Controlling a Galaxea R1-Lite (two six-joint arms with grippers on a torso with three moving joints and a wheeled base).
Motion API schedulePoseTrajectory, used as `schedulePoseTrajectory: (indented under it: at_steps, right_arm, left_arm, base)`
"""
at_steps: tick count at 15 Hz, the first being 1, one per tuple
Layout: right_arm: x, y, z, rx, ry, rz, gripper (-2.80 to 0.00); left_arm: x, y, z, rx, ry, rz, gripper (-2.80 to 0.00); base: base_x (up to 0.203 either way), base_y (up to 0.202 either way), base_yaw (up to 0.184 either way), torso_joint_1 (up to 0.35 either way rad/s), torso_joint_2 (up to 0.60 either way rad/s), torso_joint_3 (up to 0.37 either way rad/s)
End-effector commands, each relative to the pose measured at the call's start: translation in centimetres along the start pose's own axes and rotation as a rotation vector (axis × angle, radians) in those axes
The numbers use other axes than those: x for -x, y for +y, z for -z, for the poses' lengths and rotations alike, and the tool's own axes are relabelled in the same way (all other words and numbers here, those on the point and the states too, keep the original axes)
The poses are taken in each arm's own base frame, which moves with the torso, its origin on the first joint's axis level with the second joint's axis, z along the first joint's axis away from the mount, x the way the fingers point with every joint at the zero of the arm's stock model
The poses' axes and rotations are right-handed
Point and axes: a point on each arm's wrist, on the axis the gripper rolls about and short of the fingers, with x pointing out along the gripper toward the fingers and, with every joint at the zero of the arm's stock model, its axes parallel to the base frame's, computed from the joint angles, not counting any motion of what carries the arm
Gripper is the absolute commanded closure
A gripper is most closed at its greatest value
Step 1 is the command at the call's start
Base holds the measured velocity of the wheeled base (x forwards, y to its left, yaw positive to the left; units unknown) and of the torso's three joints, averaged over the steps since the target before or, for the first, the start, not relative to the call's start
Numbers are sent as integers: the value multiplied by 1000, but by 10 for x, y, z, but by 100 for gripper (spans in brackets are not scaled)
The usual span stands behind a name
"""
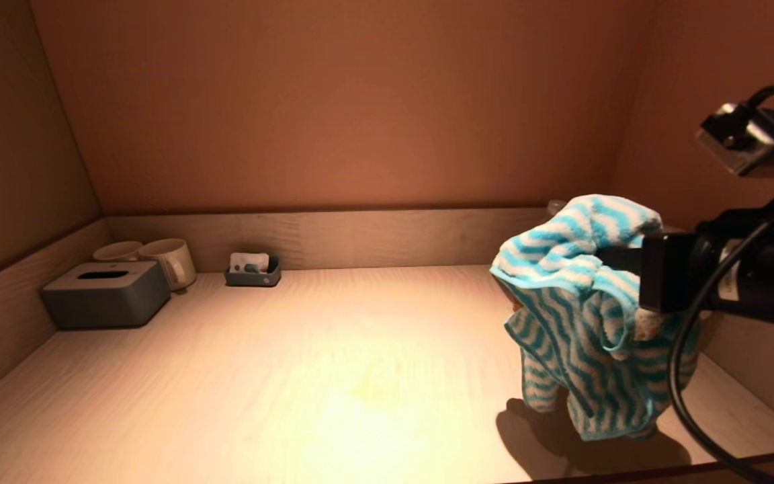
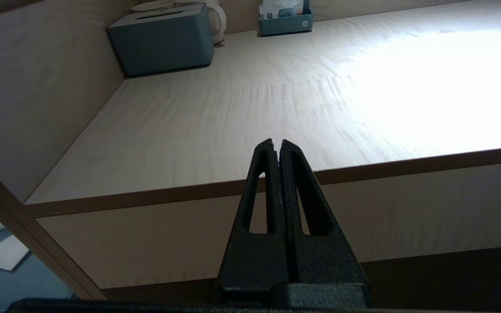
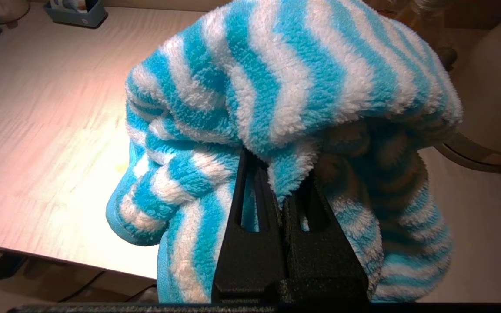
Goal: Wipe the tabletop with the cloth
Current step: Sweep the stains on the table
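Note:
A fluffy cloth (image 1: 582,309) with blue and white wavy stripes hangs from my right gripper (image 1: 619,259) over the right side of the light wooden tabletop (image 1: 333,376). Its lower end hangs close over the wood, above its shadow. In the right wrist view the black fingers (image 3: 250,204) are shut on a fold of the cloth (image 3: 276,87), which drapes over their tips. My left gripper (image 2: 276,145) is shut and empty, held low in front of the table's front edge (image 2: 363,167); it does not show in the head view.
A grey tissue box (image 1: 106,294) and two pale mugs (image 1: 166,261) stand at the back left. A small grey tray (image 1: 252,271) with white items sits by the back wall. Low wooden walls bound the left, back and right sides.

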Motion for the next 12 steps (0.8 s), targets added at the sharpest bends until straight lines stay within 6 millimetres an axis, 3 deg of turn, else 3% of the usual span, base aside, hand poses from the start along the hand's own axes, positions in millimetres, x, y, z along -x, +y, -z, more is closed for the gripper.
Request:
schedulePoseTrajectory:
  at_steps: [1,7,9,12]
  right_arm:
    - [-21,8,-2,11,11,-20,0]
    - [-91,48,-7,66,84,-64,0]
    - [-122,72,-1,99,127,-79,0]
    - [-140,107,2,137,137,-125,0]
  left_arm:
    - [0,0,0,0,1,0,0]
    - [0,0,0,0,2,0,0]
    - [0,0,0,-2,2,0,0]
    - [0,0,0,1,2,0,0]
  base:
    - [0,0,0,0,0,0]
    - [0,0,0,0,0,0]
    - [0,0,0,0,0,0]
    - [0,0,0,0,0,0]
